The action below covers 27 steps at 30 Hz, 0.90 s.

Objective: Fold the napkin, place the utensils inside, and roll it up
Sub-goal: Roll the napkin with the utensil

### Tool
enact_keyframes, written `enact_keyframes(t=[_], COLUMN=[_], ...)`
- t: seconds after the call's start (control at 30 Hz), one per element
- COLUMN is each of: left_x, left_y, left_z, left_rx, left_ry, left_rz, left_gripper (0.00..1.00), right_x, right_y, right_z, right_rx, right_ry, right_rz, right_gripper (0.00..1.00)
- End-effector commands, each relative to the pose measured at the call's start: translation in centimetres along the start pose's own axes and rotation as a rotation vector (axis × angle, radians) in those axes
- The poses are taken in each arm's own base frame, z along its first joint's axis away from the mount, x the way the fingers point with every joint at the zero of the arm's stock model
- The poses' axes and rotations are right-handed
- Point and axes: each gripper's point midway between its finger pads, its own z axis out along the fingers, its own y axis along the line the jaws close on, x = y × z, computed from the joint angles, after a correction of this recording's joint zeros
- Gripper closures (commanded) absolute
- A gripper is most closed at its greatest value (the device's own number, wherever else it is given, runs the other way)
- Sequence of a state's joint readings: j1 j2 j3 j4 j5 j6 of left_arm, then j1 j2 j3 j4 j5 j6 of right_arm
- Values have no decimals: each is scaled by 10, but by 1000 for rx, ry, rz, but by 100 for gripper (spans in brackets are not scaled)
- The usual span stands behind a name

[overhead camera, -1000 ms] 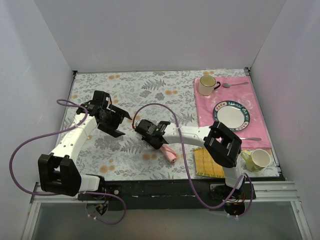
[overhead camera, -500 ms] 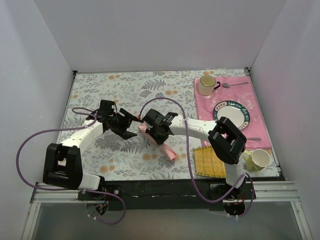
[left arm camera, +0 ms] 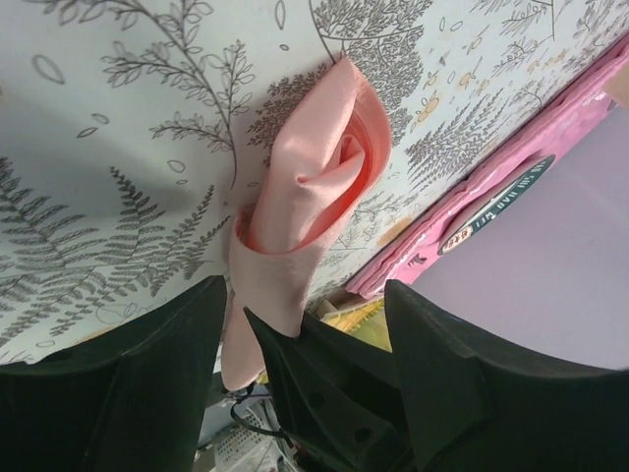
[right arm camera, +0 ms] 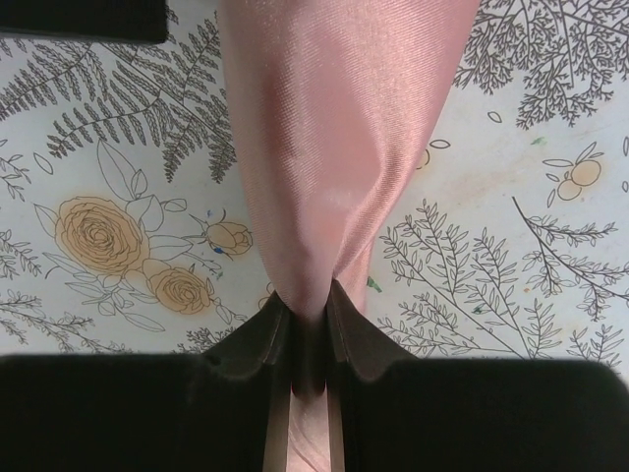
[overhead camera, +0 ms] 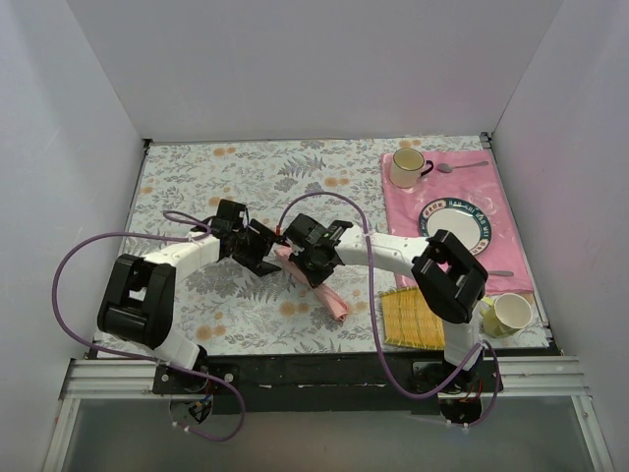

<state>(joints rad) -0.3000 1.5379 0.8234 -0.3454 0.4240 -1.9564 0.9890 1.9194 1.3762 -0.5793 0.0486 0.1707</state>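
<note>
The salmon-pink satin napkin (overhead camera: 335, 303) lies as a rolled-up tube slanting across the floral tablecloth. My right gripper (overhead camera: 313, 260) is shut on its middle, and the satin bunches between the closed jaws in the right wrist view (right arm camera: 308, 300). My left gripper (overhead camera: 259, 248) is open at the roll's upper-left end. In the left wrist view (left arm camera: 303, 287) its fingers stand wide apart on either side of the napkin's open end (left arm camera: 314, 177), without touching it.
A deeper pink placemat (overhead camera: 413, 221) at the right holds a plate (overhead camera: 455, 226), a cream cup (overhead camera: 405, 167) and a silver spoon (overhead camera: 462, 166). A yellow bamboo mat (overhead camera: 408, 320) and a yellow cup (overhead camera: 508, 313) sit at the front right.
My left gripper has swung right and nearer, up to the napkin's upper end. My right gripper has hardly moved along the roll and stays shut on it.
</note>
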Motion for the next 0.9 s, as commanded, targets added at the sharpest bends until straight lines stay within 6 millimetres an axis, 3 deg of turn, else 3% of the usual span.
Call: enact_keyframes(t=[0.0, 0.17, 0.33, 0.53, 0.67, 0.87], left_x=[19, 22, 21, 3, -7, -16], left_y=[-5, 8, 4, 9, 9, -1], left_z=[15, 27, 30, 26, 29, 23], left_rx=[20, 24, 51, -47, -142, -283], left_ry=[30, 20, -15, -116, -131, -132], left_rz=[64, 52, 57, 112, 194, 288], left_gripper=[39, 42, 44, 54, 63, 66], right_x=[-14, -13, -13, -17, -19, -14], right_y=[20, 20, 22, 26, 39, 53], right_z=[-7, -7, -7, -9, -12, -12], right_rx=[-91, -97, -124, -200, -347, -539], right_ry=[-53, -55, -54, -73, -89, -78], right_rz=[-7, 5, 30, 60, 74, 107], right_gripper=[97, 98, 98, 99, 99, 99])
